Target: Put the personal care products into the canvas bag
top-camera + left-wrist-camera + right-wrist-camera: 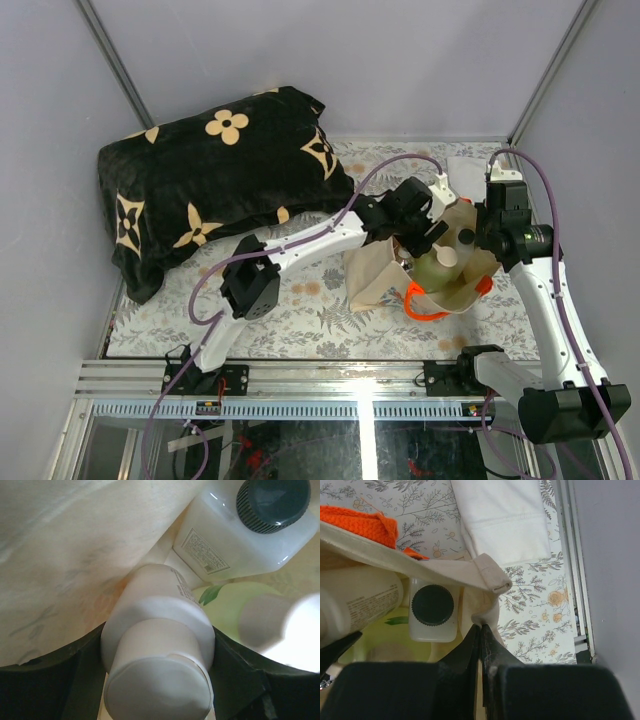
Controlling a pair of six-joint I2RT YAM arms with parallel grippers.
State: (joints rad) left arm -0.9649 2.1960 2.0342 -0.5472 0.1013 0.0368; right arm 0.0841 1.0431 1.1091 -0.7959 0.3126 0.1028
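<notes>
The canvas bag (375,275) with orange handles (425,305) stands open right of centre. My left gripper (159,652) reaches into its mouth, shut on a cream squat bottle (160,650) held between both fingers. Inside the bag lie the white rectangular bottle with a dark cap (250,525) and the pale green bottle with a beige cap (235,605). The green bottle (440,262) also shows from above. My right gripper (481,626) is shut on the bag's rim (482,615), holding it up beside the white bottle (432,607).
A black blanket with cream flowers (215,175) fills the back left of the floral table cover (300,320). A folded white cloth (502,517) lies behind the bag near the right rail (572,555). The held cream bottle (357,602) shows under the bag's rim.
</notes>
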